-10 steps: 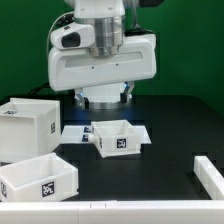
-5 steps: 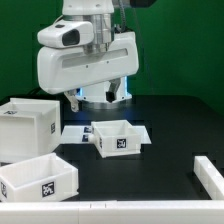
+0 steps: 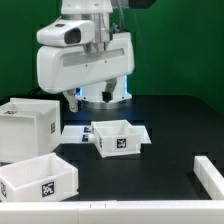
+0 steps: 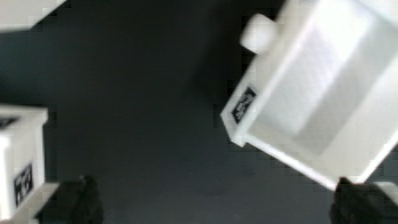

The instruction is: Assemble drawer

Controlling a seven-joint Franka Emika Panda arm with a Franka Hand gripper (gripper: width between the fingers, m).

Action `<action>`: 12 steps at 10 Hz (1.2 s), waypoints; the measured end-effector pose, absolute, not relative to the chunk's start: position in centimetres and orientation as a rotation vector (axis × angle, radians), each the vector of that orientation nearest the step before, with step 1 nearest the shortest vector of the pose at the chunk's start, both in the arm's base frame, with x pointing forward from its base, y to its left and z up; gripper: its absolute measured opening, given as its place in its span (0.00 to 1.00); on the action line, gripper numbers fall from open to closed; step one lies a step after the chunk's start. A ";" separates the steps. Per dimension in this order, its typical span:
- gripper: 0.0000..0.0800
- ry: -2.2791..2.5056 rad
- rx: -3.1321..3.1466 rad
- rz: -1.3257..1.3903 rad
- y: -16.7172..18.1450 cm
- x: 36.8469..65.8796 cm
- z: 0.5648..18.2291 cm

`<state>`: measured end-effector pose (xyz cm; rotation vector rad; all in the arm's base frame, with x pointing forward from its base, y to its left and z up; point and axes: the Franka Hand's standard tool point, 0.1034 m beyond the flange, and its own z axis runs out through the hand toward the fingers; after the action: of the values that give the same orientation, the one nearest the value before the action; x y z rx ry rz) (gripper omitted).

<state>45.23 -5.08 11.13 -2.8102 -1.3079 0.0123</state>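
**A:** Status of the hand (image 4: 221,198)?
**B:** Jaws wide, nothing held, hanging high above the surface (image 3: 170,120). Drawer casing (image 3: 30,125) at the exterior view's left, middle tray (image 3: 118,138) near it, front tray (image 3: 40,180) nearer the camera
**A:** Recommendation?
**B:** Descend squarely over one wall of the middle tray; close only once both fingers straddle it

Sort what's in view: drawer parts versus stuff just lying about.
Job: big cube casing; middle tray; front tray; pincer, open and empty.
Not the job: marker board by the middle tray; white bar at the exterior view's right edge, purpose unclear.
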 end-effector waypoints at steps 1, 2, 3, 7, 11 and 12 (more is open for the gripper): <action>0.81 -1.487 -2.733 0.003 -5.3 45.6 11.7; 0.81 -1.545 -2.707 -0.017 -5.3 45.7 12.1; 0.81 -1.532 -2.715 -0.025 -5.3 45.6 12.3; 0.81 -2.074 -2.328 -0.021 -6.3 45.3 12.0; 0.81 -2.663 -1.625 -0.032 -8.2 45.1 12.4; 0.81 -2.709 -1.550 -0.025 -8.3 45.1 12.4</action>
<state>45.11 -8.31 12.38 -1.5499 -2.7089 -0.0251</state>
